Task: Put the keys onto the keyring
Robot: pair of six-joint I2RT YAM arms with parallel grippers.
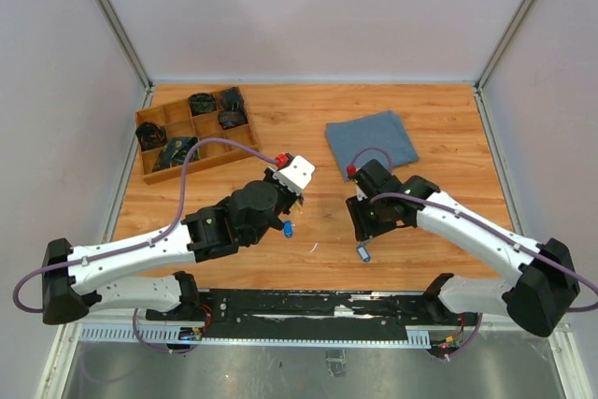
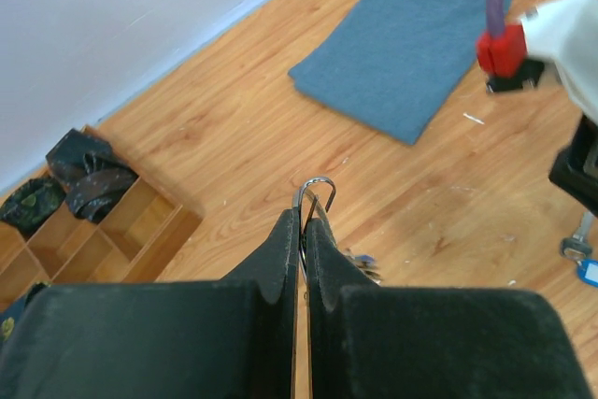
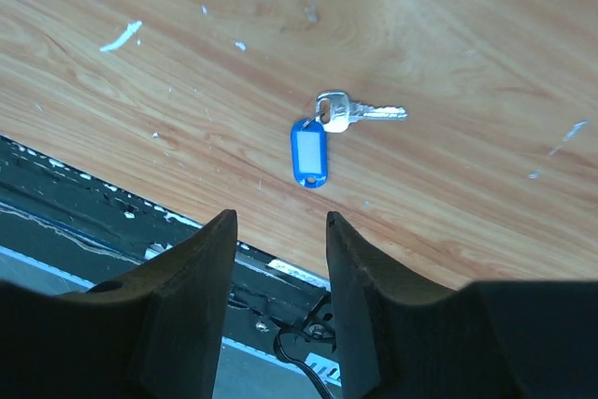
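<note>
Left end effector [image 2: 301, 223] at lower centre of its wrist view clamps shut on the keyring [image 2: 316, 193], wire loop poking just past the tips; right end effector [image 3: 280, 226] stands parted and empty, blue-tagged key [image 3: 322, 133] flat on the table [image 3: 448, 35] just above its tips, apart.

One wire keyring [image 2: 316, 195]. Two blue tags, one on a silver key [image 3: 360, 113]. One folded blue cloth [image 1: 372, 141]. One wooden compartment tray [image 1: 175, 120]. Two robot arms [image 1: 140, 249].

Open wood [image 3: 448, 25] rnd tagged key [image 3: 348, 116]; blk rail [image 3: 75, 221] nr, cloth [image 1: 371, 140] well apart.
</note>
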